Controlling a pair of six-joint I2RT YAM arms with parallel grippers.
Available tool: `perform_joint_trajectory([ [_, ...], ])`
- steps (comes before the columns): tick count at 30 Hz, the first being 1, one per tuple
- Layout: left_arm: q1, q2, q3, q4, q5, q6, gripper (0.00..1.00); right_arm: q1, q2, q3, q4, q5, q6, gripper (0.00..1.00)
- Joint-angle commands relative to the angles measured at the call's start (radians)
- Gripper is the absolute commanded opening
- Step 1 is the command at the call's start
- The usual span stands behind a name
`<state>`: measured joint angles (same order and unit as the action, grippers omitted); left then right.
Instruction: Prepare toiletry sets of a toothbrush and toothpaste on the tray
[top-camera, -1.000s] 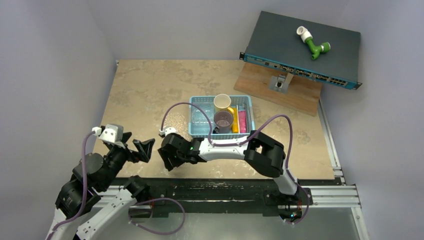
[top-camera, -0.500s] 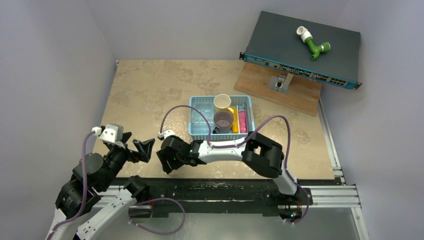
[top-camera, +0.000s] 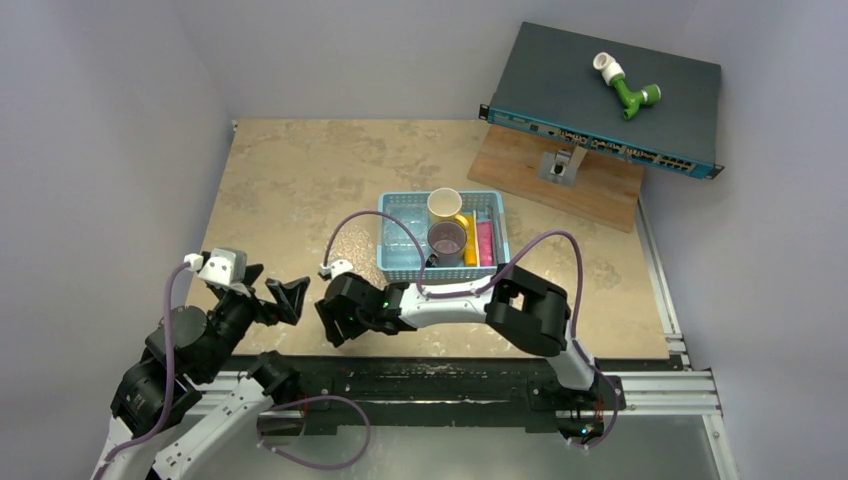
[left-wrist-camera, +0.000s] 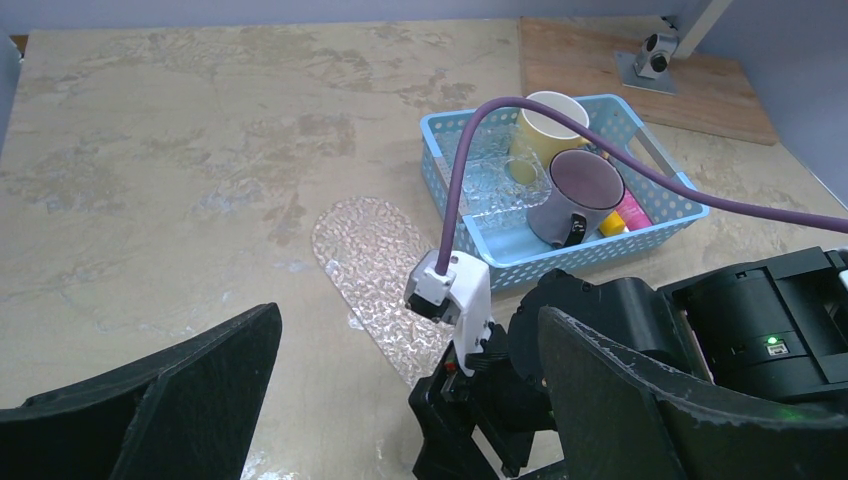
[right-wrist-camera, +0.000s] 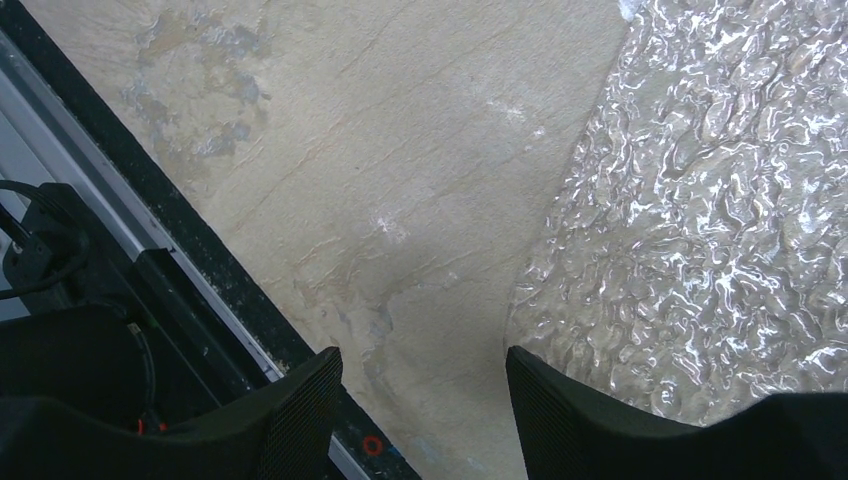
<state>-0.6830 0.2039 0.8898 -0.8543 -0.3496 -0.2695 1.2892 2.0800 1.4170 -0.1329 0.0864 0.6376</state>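
From where I stood, the clear glittery tray (left-wrist-camera: 372, 262) lay flat on the tan surface (top-camera: 290, 180), just beside the left wall of the light-blue basket (left-wrist-camera: 437, 178), and nothing had been laid on it. The toothpaste was in the basket: a yellow-orange tube (top-camera: 469, 245) and a pink tube (top-camera: 485, 243) lay side by side along its right part. Next to them stood a yellow mug (top-camera: 444, 205) and a dark mug (top-camera: 446, 240). I could not pick out a toothbrush with any certainty.

The right gripper (top-camera: 335, 322) reached across to the left and hung low over the surface at the near end of the tray. Its jaws were released, spread apart with only bare surface and the tray's edge showing between them. Whether the one finger (right-wrist-camera: 600, 420) nearest the tray touched it, I could not tell. A purple cable (left-wrist-camera: 560, 125) arched from that wrist back over the basket.

The left gripper (top-camera: 288, 298) was held up off the surface near the left edge, well apart from the tray, with its jaws also spread wide and nothing in them.

At the far right corner a dark network switch (top-camera: 580, 85) was held up above a wooden board (top-camera: 520, 165), with a green and white pipe fitting (top-camera: 626, 88) lying on top of it.
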Motion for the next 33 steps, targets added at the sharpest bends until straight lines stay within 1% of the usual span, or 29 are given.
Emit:
perform_joint_trajectory([
  [1,0.002,0.014,-0.003,0.024,-0.015,-0.004,1.00,0.004,-0.036,-0.033,-0.037,0.044,0.016,0.64],
  [4,0.002,0.015,-0.003,0.024,-0.017,-0.004,1.00,0.004,-0.040,-0.032,-0.045,0.055,0.016,0.64],
  [12,0.002,0.015,-0.002,0.024,-0.017,-0.003,1.00,0.005,-0.017,-0.042,-0.042,0.023,0.016,0.64],
  [25,0.003,0.019,-0.001,0.023,-0.019,-0.004,1.00,0.031,-0.111,-0.182,-0.050,0.049,0.044,0.65],
  [33,0.005,0.024,-0.002,0.024,-0.017,-0.004,1.00,0.036,-0.207,-0.321,-0.051,0.096,0.097,0.65],
])
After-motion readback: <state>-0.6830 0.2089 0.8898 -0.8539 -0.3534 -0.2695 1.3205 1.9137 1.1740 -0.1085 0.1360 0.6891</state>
